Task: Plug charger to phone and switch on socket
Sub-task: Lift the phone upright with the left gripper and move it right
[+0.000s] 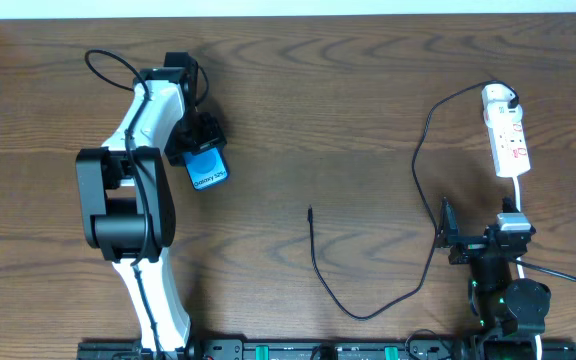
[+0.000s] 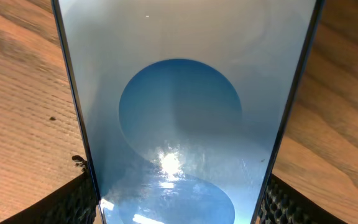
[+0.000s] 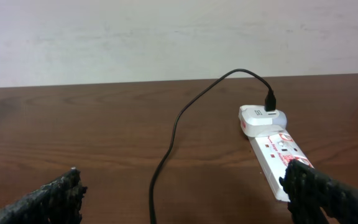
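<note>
Now: phone half-hidden, clamped in L gripper; R gripper wide open.

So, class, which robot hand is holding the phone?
The left hand, clamped on the blue-screened phone; the right hand is open and empty, near the white socket.

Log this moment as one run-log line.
left gripper: shut on phone | right gripper: open | charger: tip loose on table | socket: untouched

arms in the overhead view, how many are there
2. The left arm reaches up the picture's left side, holding the phone; the right arm sits folded at the lower right, below the power strip. None seem hidden.
</note>
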Controlling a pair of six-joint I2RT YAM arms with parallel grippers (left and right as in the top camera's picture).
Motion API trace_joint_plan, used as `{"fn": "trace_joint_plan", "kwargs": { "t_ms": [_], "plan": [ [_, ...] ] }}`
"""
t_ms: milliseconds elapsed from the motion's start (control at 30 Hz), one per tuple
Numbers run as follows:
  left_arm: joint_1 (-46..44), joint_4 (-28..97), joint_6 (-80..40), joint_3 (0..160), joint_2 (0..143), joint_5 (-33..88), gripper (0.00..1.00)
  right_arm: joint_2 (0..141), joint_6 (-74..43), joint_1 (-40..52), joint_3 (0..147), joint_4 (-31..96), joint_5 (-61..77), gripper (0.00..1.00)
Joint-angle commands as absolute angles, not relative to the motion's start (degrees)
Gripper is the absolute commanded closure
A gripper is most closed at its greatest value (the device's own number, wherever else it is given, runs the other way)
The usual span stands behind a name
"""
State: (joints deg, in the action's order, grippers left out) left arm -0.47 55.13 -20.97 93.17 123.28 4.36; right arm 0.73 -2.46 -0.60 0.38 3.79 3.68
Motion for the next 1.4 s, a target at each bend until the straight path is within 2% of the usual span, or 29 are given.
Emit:
{"fn": "trace_joint_plan", "kwargs": {
  "t_ms": [0,433,967,1367],
  "plan": [
    [-0.3,55.4,-20.9,93.0,120.3,4.1,0.93,0.4,-1.8,0.5,0.3,4.0,4.0,0.01],
    [-0.3,55.3,-20.9,93.0,119.7,12.8,0.93,0.4,-1.8,0.5,0.3,4.0,4.0,0.01],
    [-0.3,54.7,-21.1,93.0,116.6,42.1,0.93,0.4,-1.8,0.5,0.3,4.0,4.0,0.01],
    [-0.3,54.8,-28.5,93.0,116.0,60.9,0.92,0.4,-1.8,0.5,0.3,4.0,4.0,0.01]
  ]
}}
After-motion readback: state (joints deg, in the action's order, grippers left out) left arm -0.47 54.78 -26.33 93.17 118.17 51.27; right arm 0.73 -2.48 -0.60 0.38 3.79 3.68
